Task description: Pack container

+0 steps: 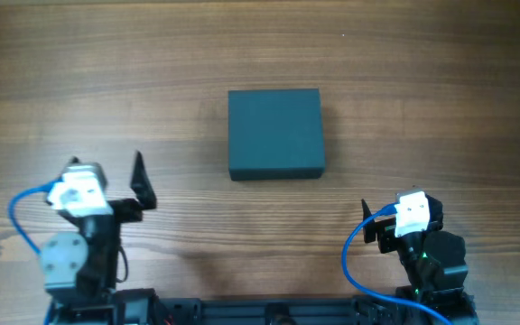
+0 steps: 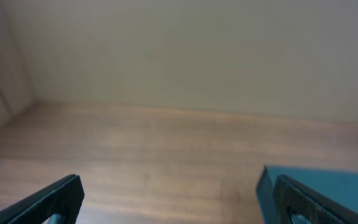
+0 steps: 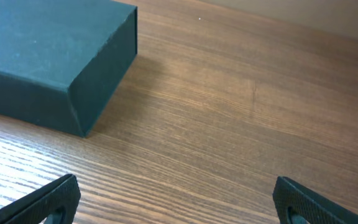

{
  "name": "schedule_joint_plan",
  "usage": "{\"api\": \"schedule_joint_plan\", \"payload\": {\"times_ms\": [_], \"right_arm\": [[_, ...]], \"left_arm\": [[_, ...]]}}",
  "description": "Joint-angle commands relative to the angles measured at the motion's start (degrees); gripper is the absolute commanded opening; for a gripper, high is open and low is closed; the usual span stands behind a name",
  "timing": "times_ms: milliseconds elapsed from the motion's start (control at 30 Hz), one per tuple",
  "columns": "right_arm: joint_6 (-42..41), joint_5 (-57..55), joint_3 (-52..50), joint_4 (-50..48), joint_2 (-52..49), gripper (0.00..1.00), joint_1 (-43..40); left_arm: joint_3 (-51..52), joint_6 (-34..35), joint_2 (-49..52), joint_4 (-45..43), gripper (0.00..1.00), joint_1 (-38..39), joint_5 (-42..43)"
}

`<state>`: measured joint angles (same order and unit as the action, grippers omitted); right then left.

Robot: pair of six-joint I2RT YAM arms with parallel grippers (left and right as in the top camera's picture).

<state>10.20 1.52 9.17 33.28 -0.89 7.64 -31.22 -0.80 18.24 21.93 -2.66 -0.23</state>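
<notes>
Box (image 1: 274, 134): centre frame, closed | left claw (image 2: 179, 193), right claw (image 3: 176, 196): both wide, empty | risk: we judge a one-sided push slides it.

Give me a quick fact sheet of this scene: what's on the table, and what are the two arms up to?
surface: wooden table
object: dark teal box, closed, lying flat mid-table
left pincer: open, holding nothing, apart from the box
right pincer: open, holding nothing, apart from the box
items to pack: none in view
</notes>
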Motion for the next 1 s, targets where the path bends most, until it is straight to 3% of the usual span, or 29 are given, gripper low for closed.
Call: {"api": "schedule_joint_plan", "payload": {"times_ms": [0, 333, 967], "right_arm": [[0.3, 0.9, -0.3, -0.2, 0.7, 1.0, -0.5], [0.3, 0.9, -0.3, -0.2, 0.7, 1.0, -0.5], [0.3, 0.9, -0.3, -0.2, 0.7, 1.0, -0.5]], "left_arm": [[9.5, 0.0, -6.4, -1.2, 1.0, 0.3, 4.3], [24.8, 0.0, -18.1, -1.1, 1.0, 0.3, 4.3], [25.0, -0.1, -18.1, -1.2, 1.0, 0.3, 3.4]]}}
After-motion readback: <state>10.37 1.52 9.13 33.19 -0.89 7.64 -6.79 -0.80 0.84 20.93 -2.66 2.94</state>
